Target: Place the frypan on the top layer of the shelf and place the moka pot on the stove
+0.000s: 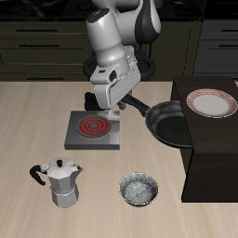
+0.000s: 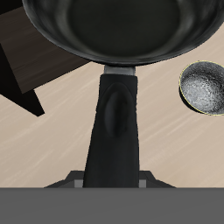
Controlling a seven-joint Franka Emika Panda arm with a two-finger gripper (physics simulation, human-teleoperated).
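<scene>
Frypan (image 1: pixel 168 122), rigid and bowl-heavy, hangs at the shelf (image 1: pixel 212 149) edge, gripper (image 1: pixel 124 102) pinching its long handle (image 2: pixel 114 122); likely to tip.

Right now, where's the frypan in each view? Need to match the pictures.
Exterior view: the frypan is partly inside the shelf's open side, under the top board, beside the plate, handle toward the gripper.
Wrist view: the frypan fills the frame ahead, its handle running back to the gripper.
Shared landmark: the metal bowl.
</scene>
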